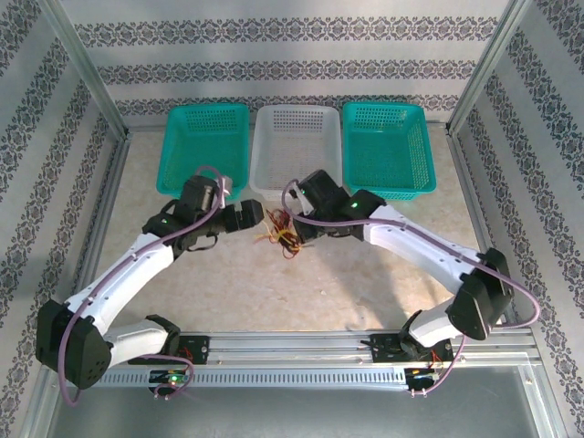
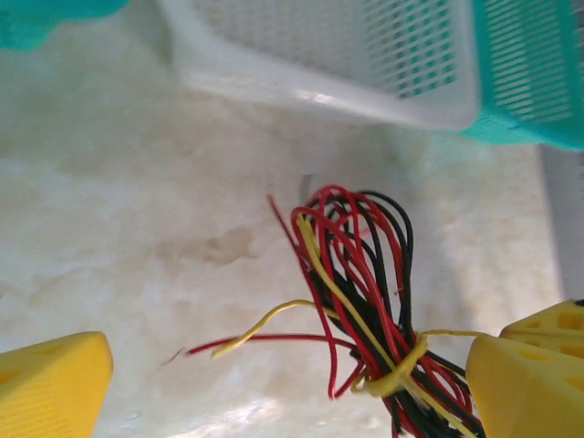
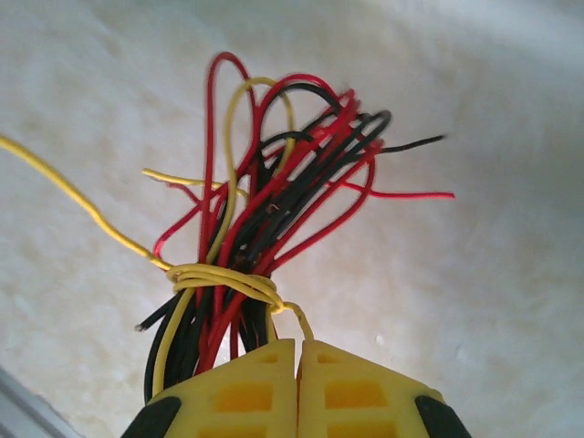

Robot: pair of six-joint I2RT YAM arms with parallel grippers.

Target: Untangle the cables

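Three baskets (image 1: 294,109); perhaps one bundle of cables (image 3: 260,237)

The thin red, yellow and black cables (image 3: 274,219) wore smooth, glossy plastic insulation. The right gripper (image 3: 297,351) had yellow fingers (image 3: 246,392) of matt plastic. The marbled tabletop (image 2: 137,182) was smooth, faintly sheened; the white mesh basket (image 2: 319,96), glossy plastic.

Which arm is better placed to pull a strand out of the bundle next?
Left. The left hand is open beside the cables, loose red and yellow ends before it; the right hand is shut on them, anchoring the bundle.
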